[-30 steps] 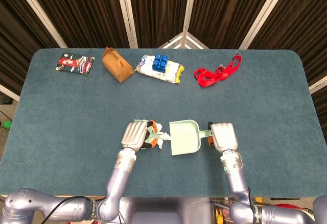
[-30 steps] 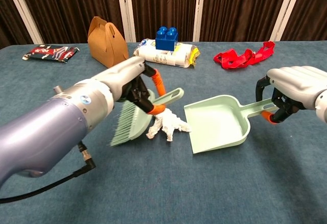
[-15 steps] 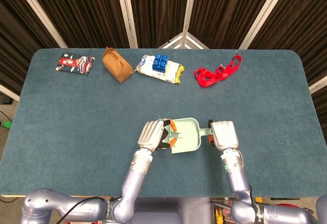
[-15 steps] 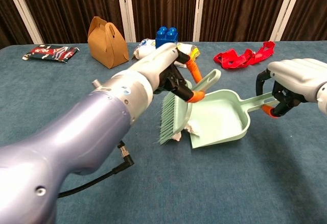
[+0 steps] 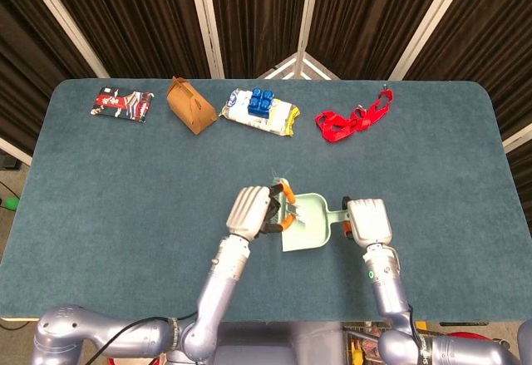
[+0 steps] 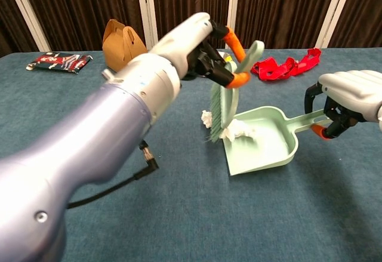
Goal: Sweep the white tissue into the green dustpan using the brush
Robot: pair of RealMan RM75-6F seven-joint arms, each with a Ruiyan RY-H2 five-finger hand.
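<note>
My left hand (image 6: 190,42) (image 5: 252,211) grips the pale green brush (image 6: 230,89) by its handle and holds it raised and nearly upright over the dustpan's open edge. The white tissue (image 6: 237,132) lies crumpled just inside the mouth of the green dustpan (image 6: 265,147) (image 5: 312,225), with a small piece poking out left of the bristles. In the head view the tissue is hidden under the hand and brush. My right hand (image 6: 351,96) (image 5: 368,222) grips the dustpan's handle (image 6: 310,120) on the right.
Along the far side of the table lie a snack packet (image 5: 122,103), a brown paper box (image 5: 189,105) (image 6: 122,46), a blue brick on a white packet (image 5: 262,103) and a red strap (image 5: 353,120) (image 6: 285,66).
My left hand swept the brush to the right, pushing the tissue from the cloth into the dustpan's mouth, then lifted the brush upright. The right hand kept hold of the handle.
</note>
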